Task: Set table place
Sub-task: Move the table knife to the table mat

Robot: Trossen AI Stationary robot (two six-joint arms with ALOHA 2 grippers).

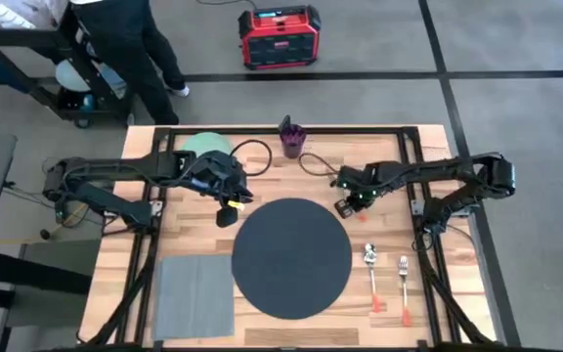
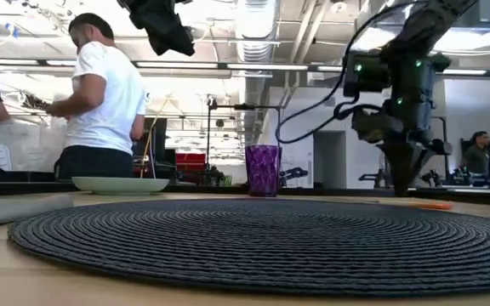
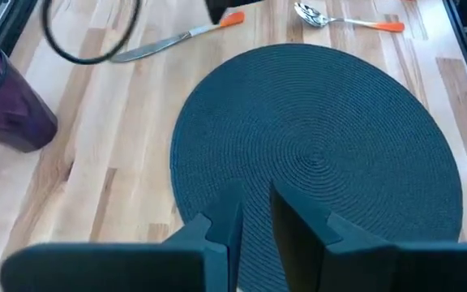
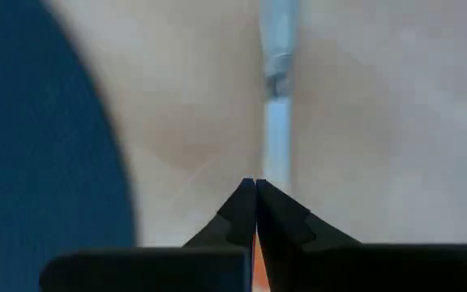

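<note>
**A:** The left end effector (image 1: 228,210), where is it?

**B:** It hangs above the tabletop (image 1: 189,233), over the far-left rim of the round dark grey mat (image 1: 291,257). Its wrist view shows the fingers (image 3: 225,231) set slightly apart with nothing between them. From the low view it is well off the surface.

**A:** What lies on that side?

**B:** A grey napkin (image 1: 195,293) lies flat at the near left, just beside the mat. A pale green plate (image 1: 206,147) sits at the far edge, behind the left arm.

**A:** And the mat itself?

**B:** It lies flat in the middle of the tabletop, toward the near edge, with nothing on it. A purple cup (image 1: 291,137) stands upright beyond it at the far edge.

**A:** The right end effector (image 1: 345,205)?

**B:** It is down at the wood just off the mat's far-right rim. Its fingers are pressed together on nothing, just above the orange handle of a knife (image 4: 276,122), and the blade lies on bare wood beside the mat.

**A:** Further right?

**B:** A spoon (image 1: 370,264) and then a fork (image 1: 404,284) lie side by side, orange handles toward the near edge.
</note>
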